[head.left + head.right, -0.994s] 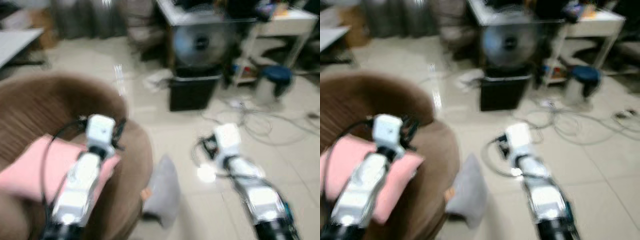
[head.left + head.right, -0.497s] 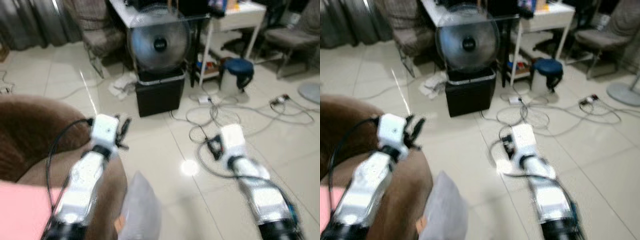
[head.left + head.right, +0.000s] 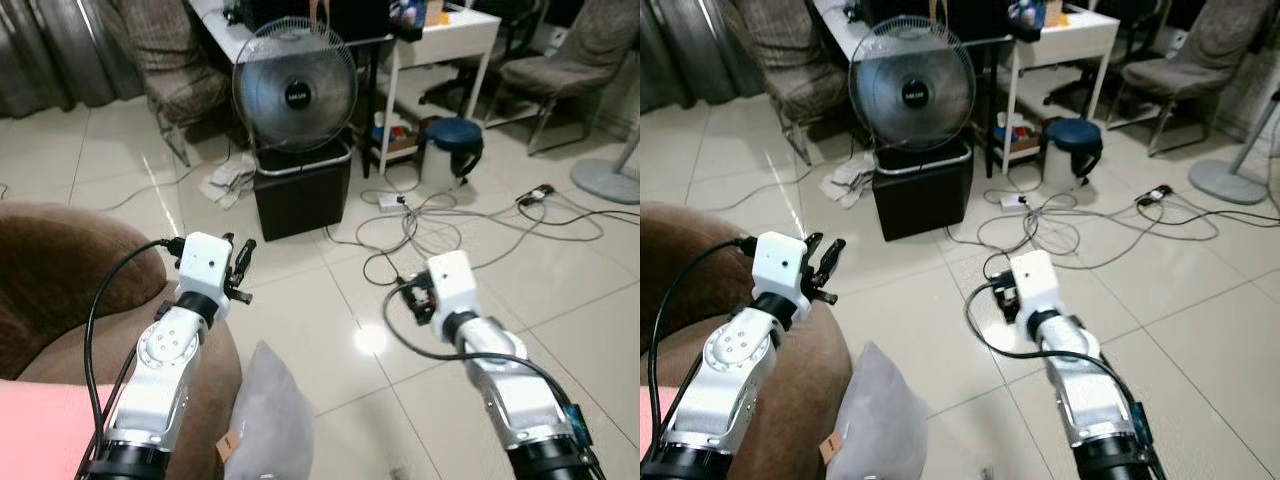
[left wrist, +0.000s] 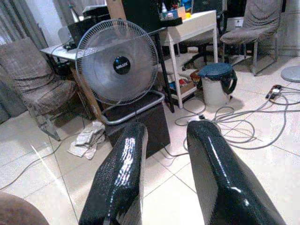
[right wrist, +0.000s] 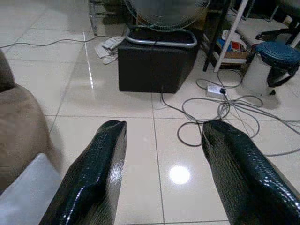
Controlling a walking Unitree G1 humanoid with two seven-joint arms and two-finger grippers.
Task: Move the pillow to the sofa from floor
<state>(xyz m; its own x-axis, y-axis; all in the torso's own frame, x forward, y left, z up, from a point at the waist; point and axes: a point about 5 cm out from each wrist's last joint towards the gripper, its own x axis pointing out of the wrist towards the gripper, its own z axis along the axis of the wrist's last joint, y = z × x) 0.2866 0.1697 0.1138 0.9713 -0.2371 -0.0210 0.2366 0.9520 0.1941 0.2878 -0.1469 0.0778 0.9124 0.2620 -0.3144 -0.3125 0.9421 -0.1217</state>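
**Grey pillow on floor by sofa, both grippers empty over tiles**

Grey pillow [image 3: 875, 425] stands on the tiled floor [image 3: 300, 300], leaning against the front of the brown sofa [image 3: 60, 270]. A pink cushion [image 3: 40, 430] lies on the sofa seat at the near left edge.

Clutter ahead: a round fan [image 3: 290, 95] sits on a black box [image 3: 303, 190], crumpled cloth [image 3: 228, 180] on the floor just left of the box. A tangle of cables [image 3: 450, 215] spreads across the tiles to the right of the box, with a power strip [image 3: 391, 200] in it. Blue-lidded bin [image 3: 450, 150] stands beside the white surface [image 3: 450, 30]. Grey chair [image 3: 165, 70] to the left behind the fan, another chair [image 3: 560, 60] far right.

Left gripper [image 3: 240, 268] hangs above the sofa's front edge, well above the pillow; jaws narrowly parted, holding nothing, fingers [image 4: 119, 173] pointing toward the fan. Right gripper [image 5: 161, 164] is over bare tiles, to the right of the pillow and apart from it; jaws wide apart, empty, a corner of the pillow and the sofa edge off to its side.
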